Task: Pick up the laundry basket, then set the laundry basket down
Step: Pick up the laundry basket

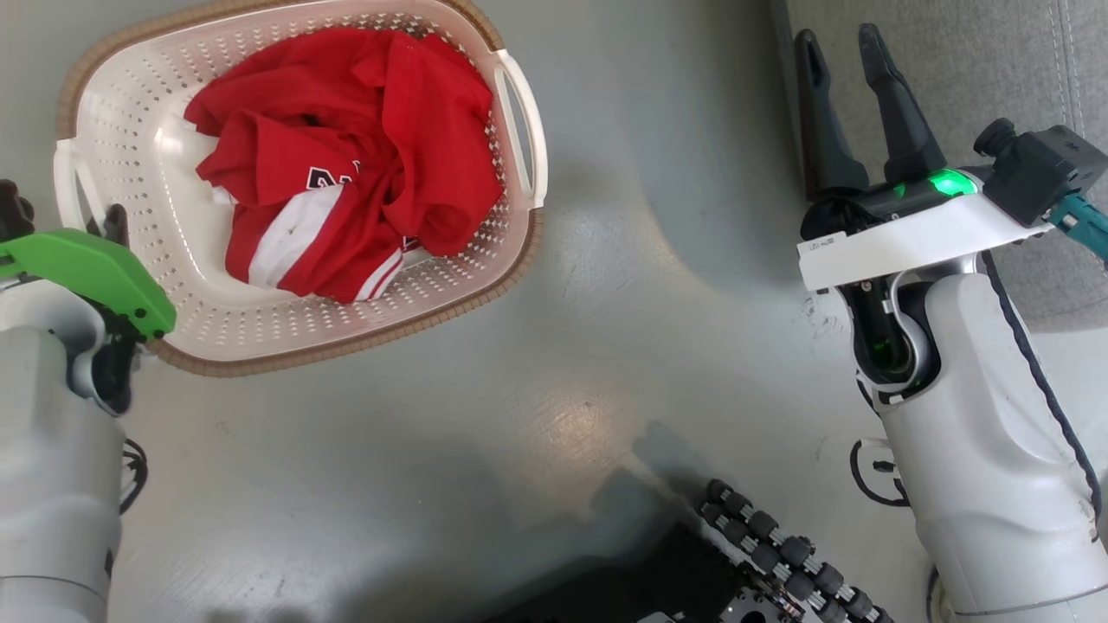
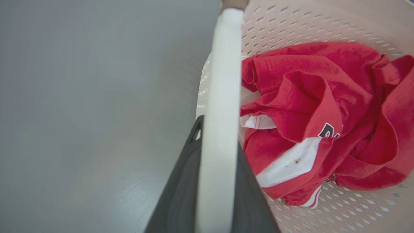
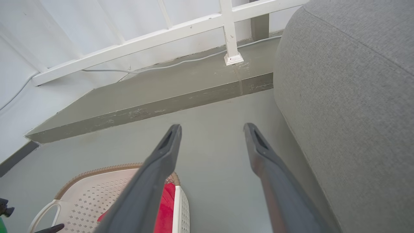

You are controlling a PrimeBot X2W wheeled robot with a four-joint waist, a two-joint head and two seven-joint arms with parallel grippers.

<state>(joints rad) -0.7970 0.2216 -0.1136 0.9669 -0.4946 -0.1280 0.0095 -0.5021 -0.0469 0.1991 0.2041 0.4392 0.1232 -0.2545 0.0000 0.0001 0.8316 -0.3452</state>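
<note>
The laundry basket (image 1: pixel 121 121) sits low over the grey floor (image 1: pixel 606 303), out from the floor's edge where the grey sofa (image 1: pixel 978 61) stands. A crumpled red and white shirt (image 1: pixel 363 156) lies inside it. The left pincer (image 2: pixel 220 136) is clenched on the basket's white loop handle (image 2: pixel 223 64), one dark finger on each side. The right pincer (image 1: pixel 838 39) hangs released, fingers spread with nothing between them, just beside the sofa and well apart from the basket.
</note>
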